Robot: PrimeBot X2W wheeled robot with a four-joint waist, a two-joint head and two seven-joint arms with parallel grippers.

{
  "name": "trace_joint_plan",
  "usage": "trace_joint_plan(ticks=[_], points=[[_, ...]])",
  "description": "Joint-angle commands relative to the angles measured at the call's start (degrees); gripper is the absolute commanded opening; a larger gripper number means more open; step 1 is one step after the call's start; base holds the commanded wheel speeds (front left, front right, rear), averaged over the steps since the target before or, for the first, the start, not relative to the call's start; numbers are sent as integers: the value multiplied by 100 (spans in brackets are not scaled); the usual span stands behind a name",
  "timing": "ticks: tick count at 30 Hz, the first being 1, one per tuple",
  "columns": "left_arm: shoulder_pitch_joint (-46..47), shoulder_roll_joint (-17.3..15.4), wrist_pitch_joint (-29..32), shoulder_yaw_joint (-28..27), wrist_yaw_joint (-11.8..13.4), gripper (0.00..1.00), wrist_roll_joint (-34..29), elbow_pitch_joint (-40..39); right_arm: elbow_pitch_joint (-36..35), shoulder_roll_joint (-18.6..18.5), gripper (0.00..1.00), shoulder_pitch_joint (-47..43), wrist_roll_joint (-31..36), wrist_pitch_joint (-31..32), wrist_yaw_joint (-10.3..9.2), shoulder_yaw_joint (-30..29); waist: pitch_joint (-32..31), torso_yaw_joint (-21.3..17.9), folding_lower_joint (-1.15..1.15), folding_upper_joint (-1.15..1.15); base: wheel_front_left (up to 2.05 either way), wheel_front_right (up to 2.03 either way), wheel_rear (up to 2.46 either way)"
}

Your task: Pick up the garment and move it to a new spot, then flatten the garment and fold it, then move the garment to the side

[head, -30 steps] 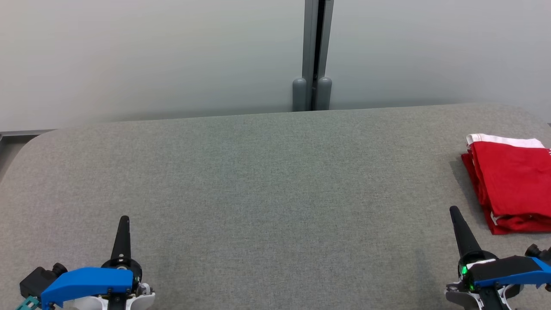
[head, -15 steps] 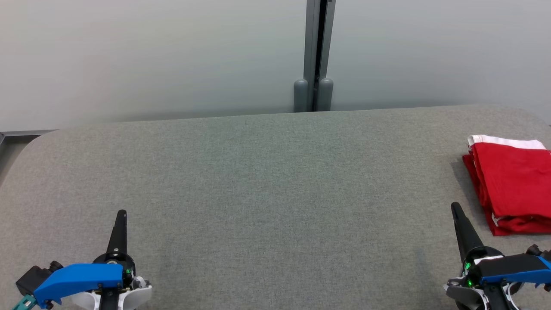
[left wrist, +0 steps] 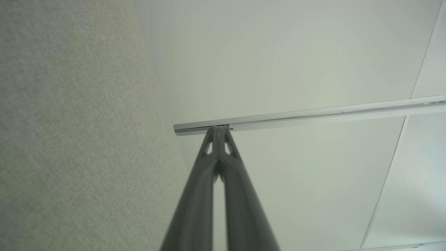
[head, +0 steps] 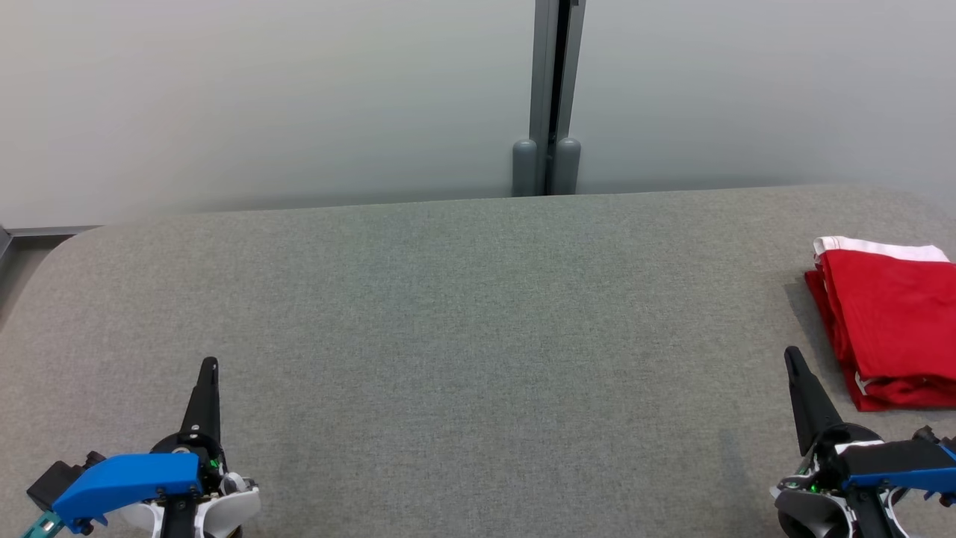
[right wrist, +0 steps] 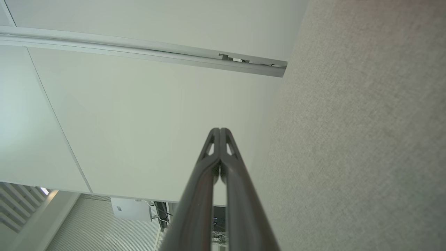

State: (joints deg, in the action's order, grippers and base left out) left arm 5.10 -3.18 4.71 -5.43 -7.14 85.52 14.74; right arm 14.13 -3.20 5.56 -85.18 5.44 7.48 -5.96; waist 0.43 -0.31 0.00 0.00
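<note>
Left gripper [head: 209, 366] pinched together, empty, above grey padded surface [head: 478, 321]. Right gripper [head: 792, 357] likewise closed, empty. Red garment [head: 889, 321] folded, lying just right of right gripper, apart from it, far from left gripper.

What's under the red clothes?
The folded red garment lies on the grey cloth-covered table, which shows beside it. Whether anything else hides beneath its layers cannot be seen, because the fabric covers that spot.

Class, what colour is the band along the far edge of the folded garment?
White, on an otherwise red garment; the head view shows it best.
</note>
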Motion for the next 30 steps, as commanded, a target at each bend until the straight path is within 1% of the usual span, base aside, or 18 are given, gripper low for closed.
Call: trace_joint_plan(ticks=[1, 18, 30], points=[[107, 11, 35, -52, -53, 0, 94, -41, -24, 15, 0, 65, -114, 16, 2, -22, -2, 2, 0, 0, 0, 0, 0], [148, 39, 209, -126, -58, 0, 717, -87, -17, 41, 0, 104, -753, 125, 2, -73, -25, 31, 0, 0, 0, 0, 0], [141, 38, 205, -124, -59, 0, 693, -83, -16, 39, 0, 103, -728, 124, 2, -70, -25, 31, 0, 0, 0, 0, 0]])
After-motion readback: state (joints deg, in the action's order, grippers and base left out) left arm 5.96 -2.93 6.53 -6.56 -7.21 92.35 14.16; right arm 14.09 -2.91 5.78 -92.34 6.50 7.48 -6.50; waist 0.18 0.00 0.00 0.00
